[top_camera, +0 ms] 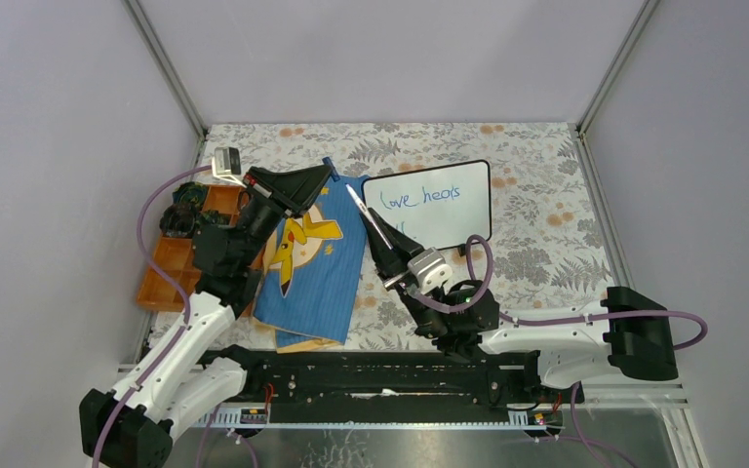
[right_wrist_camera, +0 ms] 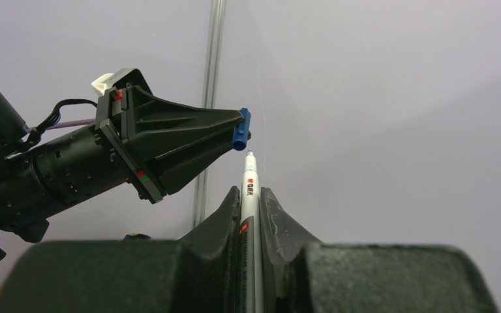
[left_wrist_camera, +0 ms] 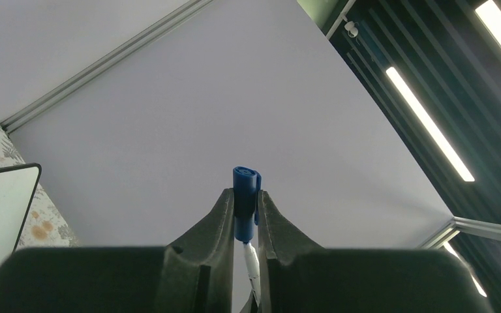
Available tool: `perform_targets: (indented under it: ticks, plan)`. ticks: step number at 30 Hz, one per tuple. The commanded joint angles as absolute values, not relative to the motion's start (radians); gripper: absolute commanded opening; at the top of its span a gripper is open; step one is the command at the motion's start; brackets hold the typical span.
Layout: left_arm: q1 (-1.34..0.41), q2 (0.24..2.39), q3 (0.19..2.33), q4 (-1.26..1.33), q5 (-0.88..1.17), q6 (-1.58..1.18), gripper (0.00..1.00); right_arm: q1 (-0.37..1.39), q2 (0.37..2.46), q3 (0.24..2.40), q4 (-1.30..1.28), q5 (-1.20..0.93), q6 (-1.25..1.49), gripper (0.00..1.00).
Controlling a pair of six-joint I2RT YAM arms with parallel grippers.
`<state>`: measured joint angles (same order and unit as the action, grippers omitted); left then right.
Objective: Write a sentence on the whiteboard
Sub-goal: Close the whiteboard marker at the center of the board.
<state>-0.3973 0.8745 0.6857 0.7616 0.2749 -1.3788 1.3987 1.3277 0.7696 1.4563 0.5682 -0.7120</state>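
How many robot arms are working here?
2. The left gripper, by the blue cloth, pinches a cap; the right gripper, by the whiteboard, holds a pen.

The left arm point(top_camera: 185, 341) starts from its base at the 7 o'clock corner of the top view. It bends at the elbow and stretches toward 1 o'clock. The left gripper point(top_camera: 324, 177) points the same way, and its two black fingers are clamped on a blue cap point(top_camera: 330, 166). In its own wrist view the cap sticks out past the fingertips toward 12 o'clock.

The right arm point(top_camera: 546, 341) lies low from the 4 o'clock side and runs toward 9 o'clock. Its wrist then turns toward 11 o'clock. The right gripper point(top_camera: 373, 224) is closed around a pen point(top_camera: 359, 202), whose tip points toward 11 o'clock. The two grippers are close together with their tips apart.
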Motion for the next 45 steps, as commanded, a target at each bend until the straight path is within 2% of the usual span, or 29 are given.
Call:
perform_targets:
  ticks: [1, 45]
  plan:
    - [-0.393, 0.855, 0.672, 0.787, 0.300, -1.381, 0.00, 1.404, 1.331, 0.813, 1.514, 0.589, -0.691, 0.00]
    - [-0.393, 0.849, 0.658, 0.783, 0.325, -1.388, 0.00, 1.403, 1.355, 0.836, 1.499, 0.602, -0.672, 0.00]
